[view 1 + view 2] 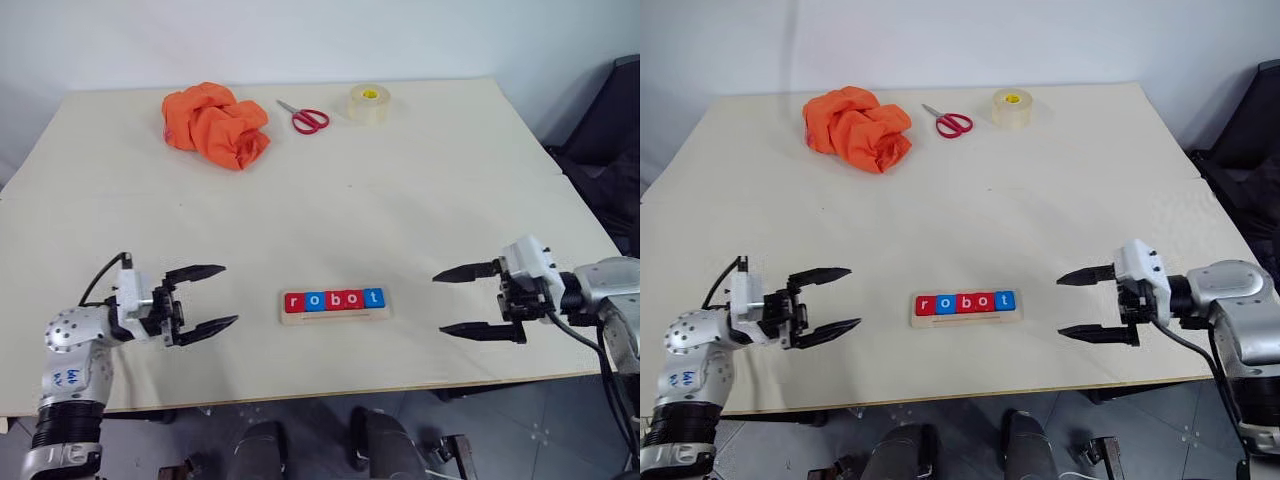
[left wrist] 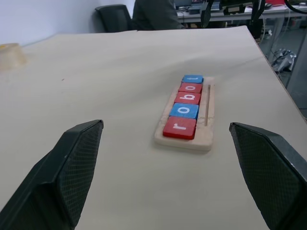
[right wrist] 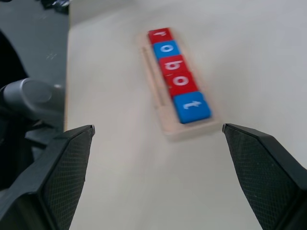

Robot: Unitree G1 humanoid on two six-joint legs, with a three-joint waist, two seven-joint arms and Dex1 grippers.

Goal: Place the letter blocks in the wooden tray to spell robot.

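The wooden tray (image 1: pixel 335 317) lies crosswise, reading left-to-right.

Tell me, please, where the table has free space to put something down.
Free: the wide middle between the wooden tray and the far row of orange cloth, scissors and tape roll. Tighter: beside the tray, flanked by the left gripper and right gripper.

dark chair (image 1: pixel 612 150) cut off

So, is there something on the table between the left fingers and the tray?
No. Bare table lies between the left gripper and the tray, which already holds all five blocks.
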